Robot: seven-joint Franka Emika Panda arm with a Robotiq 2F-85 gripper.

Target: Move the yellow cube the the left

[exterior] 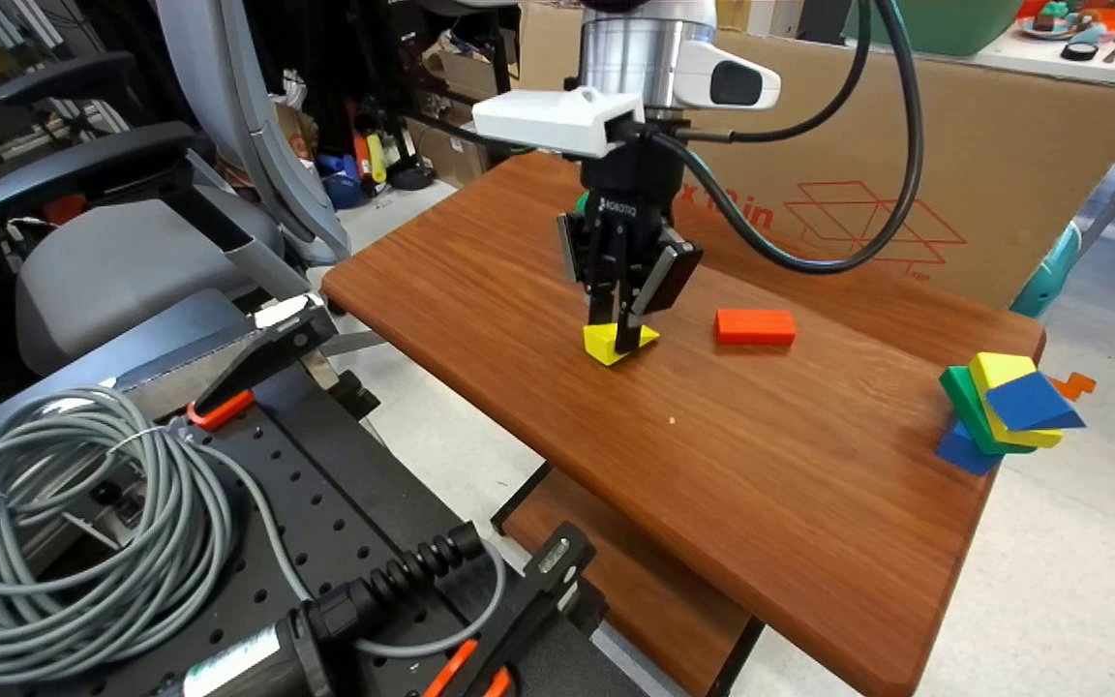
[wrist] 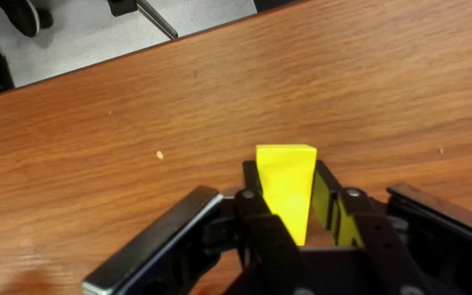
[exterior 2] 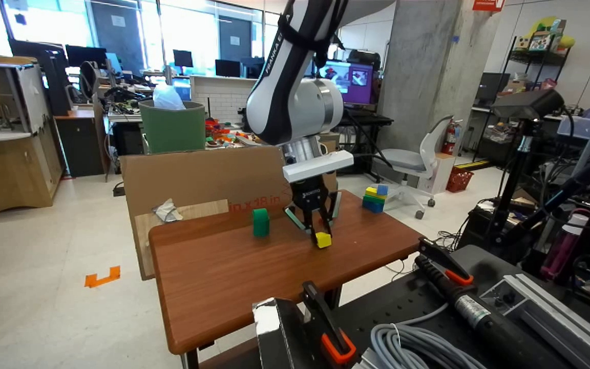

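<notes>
Partly covered, the yellow block (wrist: 286, 178) sits between fingers (wrist: 268, 229) closed snugly against it.

A red block (exterior: 755, 327), green block (exterior 2: 260, 223) and multicoloured stack (exterior: 1006, 405) rest on the table (exterior: 761, 484).

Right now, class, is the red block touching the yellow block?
Apart: an exterior view shows brown tabletop between the red block and the yellow block.

Brown table (exterior: 809, 484); on top, red block (exterior: 755, 327), green block (exterior 2: 260, 223), multicoloured stack (exterior: 1001, 409), apparently yellow block (wrist: 287, 184)
</notes>
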